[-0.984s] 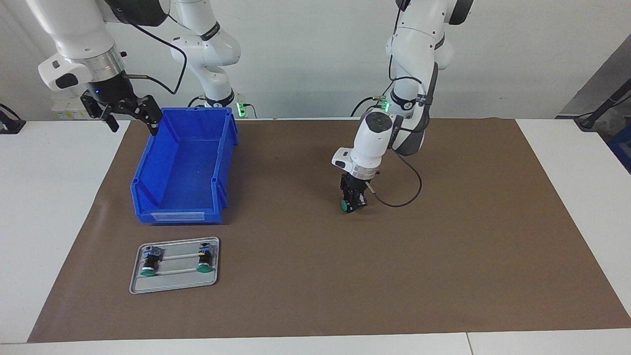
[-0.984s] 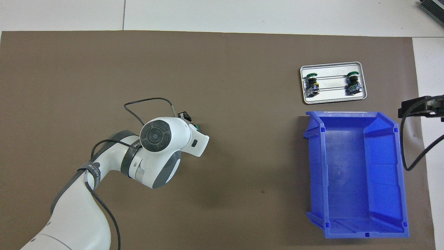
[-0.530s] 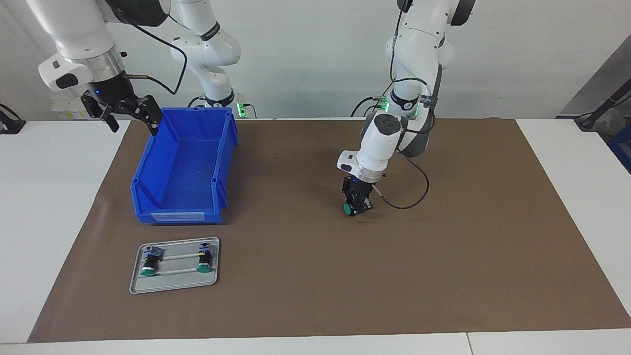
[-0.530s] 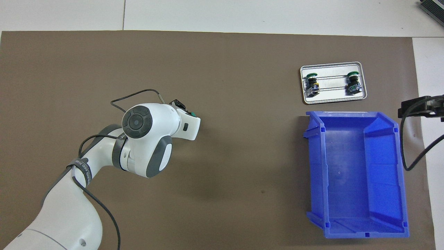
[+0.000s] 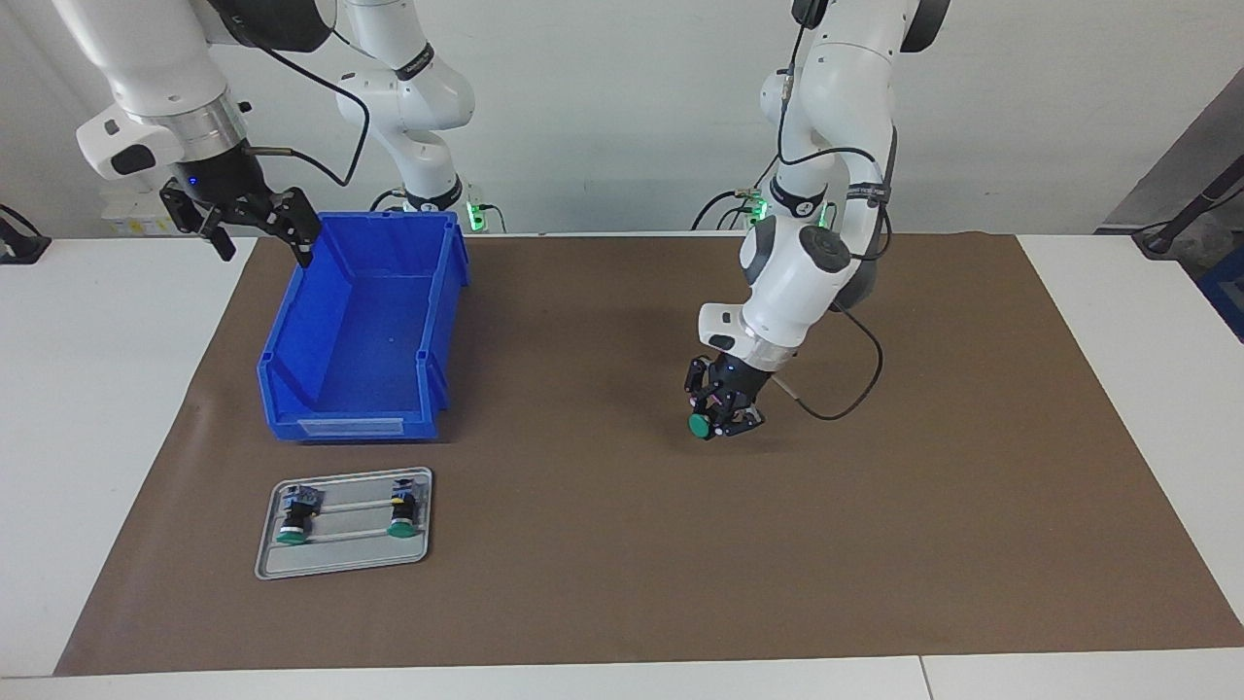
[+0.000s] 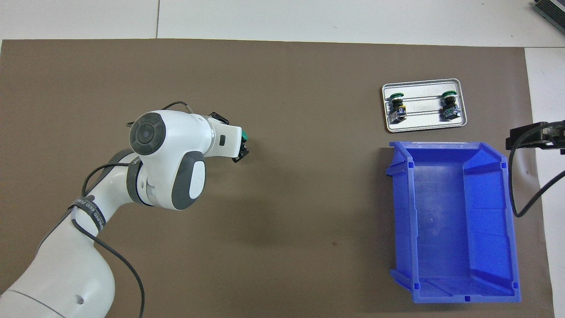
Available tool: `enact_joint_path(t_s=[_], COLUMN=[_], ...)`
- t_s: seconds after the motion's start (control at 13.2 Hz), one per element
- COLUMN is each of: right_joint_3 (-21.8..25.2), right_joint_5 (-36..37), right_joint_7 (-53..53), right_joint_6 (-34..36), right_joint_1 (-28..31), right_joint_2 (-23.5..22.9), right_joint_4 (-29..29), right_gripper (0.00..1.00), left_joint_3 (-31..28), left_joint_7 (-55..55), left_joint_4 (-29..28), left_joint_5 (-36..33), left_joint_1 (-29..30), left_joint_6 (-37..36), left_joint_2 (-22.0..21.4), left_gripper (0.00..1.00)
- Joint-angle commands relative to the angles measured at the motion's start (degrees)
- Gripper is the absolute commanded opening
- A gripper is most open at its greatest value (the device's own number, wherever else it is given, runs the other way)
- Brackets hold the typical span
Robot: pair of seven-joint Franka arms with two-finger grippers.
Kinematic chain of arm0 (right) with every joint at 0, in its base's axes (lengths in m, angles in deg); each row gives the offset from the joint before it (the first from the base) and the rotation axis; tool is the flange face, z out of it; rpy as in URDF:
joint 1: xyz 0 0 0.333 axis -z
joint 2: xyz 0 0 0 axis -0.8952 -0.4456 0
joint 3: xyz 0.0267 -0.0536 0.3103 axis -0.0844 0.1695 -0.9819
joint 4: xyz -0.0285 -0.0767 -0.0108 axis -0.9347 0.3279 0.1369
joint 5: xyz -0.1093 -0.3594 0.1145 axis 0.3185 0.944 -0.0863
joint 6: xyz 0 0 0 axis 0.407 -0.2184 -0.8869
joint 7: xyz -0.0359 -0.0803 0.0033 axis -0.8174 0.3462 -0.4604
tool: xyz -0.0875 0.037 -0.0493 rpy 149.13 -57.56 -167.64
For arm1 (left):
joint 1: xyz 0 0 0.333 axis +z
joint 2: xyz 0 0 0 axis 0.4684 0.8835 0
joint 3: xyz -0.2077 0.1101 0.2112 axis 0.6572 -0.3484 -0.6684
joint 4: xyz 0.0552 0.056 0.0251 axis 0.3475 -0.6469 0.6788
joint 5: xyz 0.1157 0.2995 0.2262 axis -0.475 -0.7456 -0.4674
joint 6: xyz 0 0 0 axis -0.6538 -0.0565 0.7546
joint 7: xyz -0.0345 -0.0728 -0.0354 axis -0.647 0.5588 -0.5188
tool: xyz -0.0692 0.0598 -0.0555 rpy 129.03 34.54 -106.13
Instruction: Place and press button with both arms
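Low over the middle of the brown paper mat [image 5: 875, 544], the left arm's black two-finger gripper [image 5: 721, 416] is clamped on a small push-button switch with a round green cap [image 5: 698, 425]; in the facing view it sits just right of centre, the cap turned toward the camera and slightly down. From overhead the gripper [image 6: 240, 148] pokes out from under the white wrist at centre left of the frame, and only a sliver of the green cap [image 6: 244, 138] shows there. The button is held clear of the mat; a shadow lies right beneath it. A thin black cable [image 5: 846, 394] loops from the wrist over bare mat.

Nothing stands close around the held button. Well apart, toward the right arm's end of the tabletop [image 5: 97, 408], is an open blue plastic storage bin [image 5: 364, 331], at centre left of the facing view. Just below it in that view, farther from the robots, lies a small grey metal tray [image 5: 340, 559] carrying two more green-capped button switches [image 5: 296, 515] [image 5: 403, 512], lying side by side with caps pointing away from the robots.

The right arm's black gripper [image 5: 260, 233] waits up in the air at upper left of the facing view, over the mat's edge beside the bin's rim, its fingers spread apart and holding nothing. Overhead, it shows at the right edge [image 6: 536, 136].
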Motion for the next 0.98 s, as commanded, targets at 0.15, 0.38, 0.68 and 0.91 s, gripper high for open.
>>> enact_joint_path(t_s=[0.15, 0.38, 0.68, 0.91], right_joint_3=[-0.4, -0.3, -0.3, -0.3], right_joint_5=[-0.7, -0.7, -0.7, -0.7], right_joint_7=[1.0, 0.5, 0.6, 0.8], right_joint_6=[-0.6, -1.1, -0.5, -0.9], right_joint_1=[-0.5, 0.0, -0.5, -0.6], right_joint_2=[0.4, 0.4, 0.5, 0.6], right_joint_4=[-0.5, -0.5, -0.4, -0.4], right_gripper=[1.00, 1.00, 1.00, 1.00], left_joint_3=[0.8, 0.8, 0.6, 0.5], left_joint_7=[13.6, 26.1, 40.0, 50.7], left_joint_4=[0.5, -5.3, -13.8, -20.0], left_joint_5=[11.4, 22.1, 34.2, 41.6], left_joint_1=[7.4, 11.3, 15.4, 15.9], left_joint_6=[-7.7, -9.9, -12.7, -13.2], left_joint_2=[-0.9, -3.9, -8.1, -10.1], left_gripper=[0.00, 0.00, 0.00, 0.00])
